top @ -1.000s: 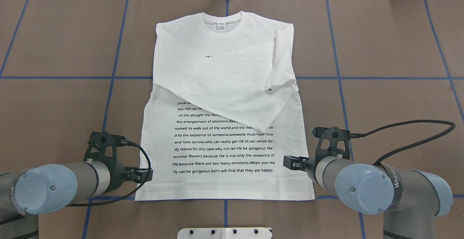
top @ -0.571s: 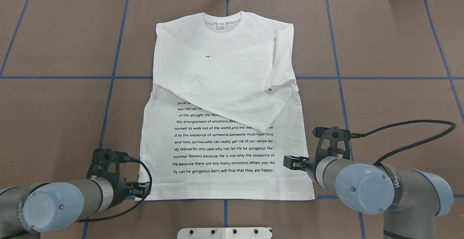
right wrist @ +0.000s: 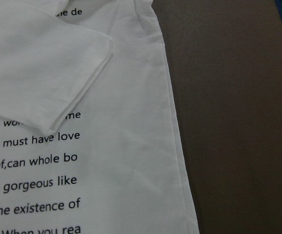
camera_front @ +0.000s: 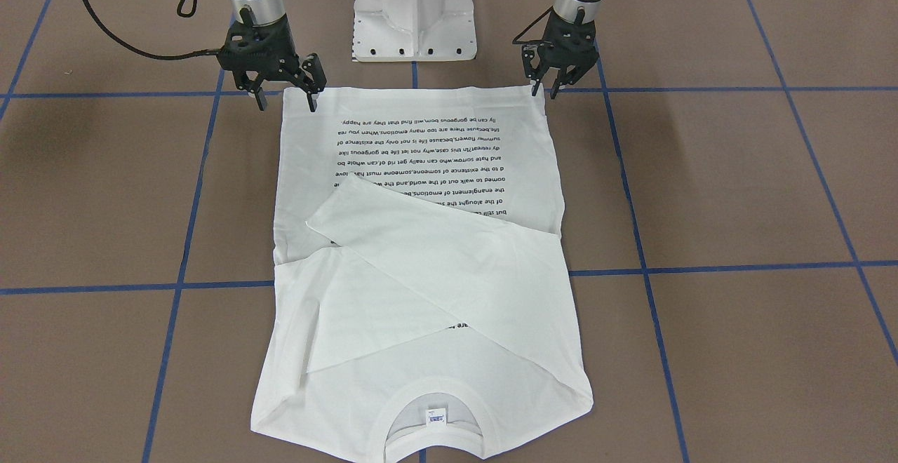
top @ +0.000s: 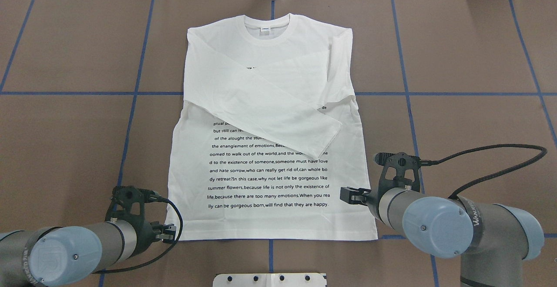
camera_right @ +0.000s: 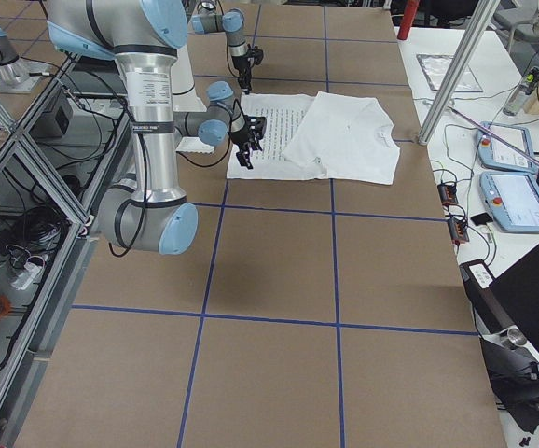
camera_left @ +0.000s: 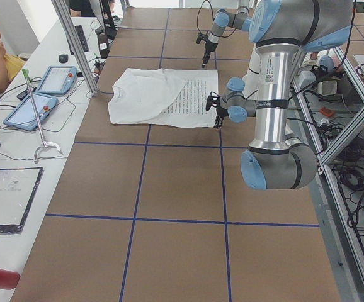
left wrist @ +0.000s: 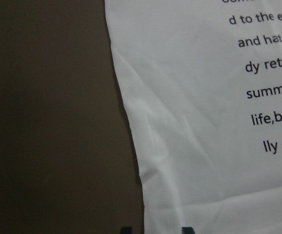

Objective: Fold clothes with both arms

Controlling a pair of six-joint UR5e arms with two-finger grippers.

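T-shirt hem, between left pincer, right pincer

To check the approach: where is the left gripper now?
In the overhead view, the left gripper is at lower left, beside the T-shirt's near-left hem corner.

Both arms are grey metal tubes with round light-blue joint caps. The right arm has a small screw in its cap and a black band with white lettering beside it. The left arm cap bears an embossed logo and a screw. A black braided cable loops off the right wrist. The left gripper and right gripper are black and skeletal. The base is white with bolt holes
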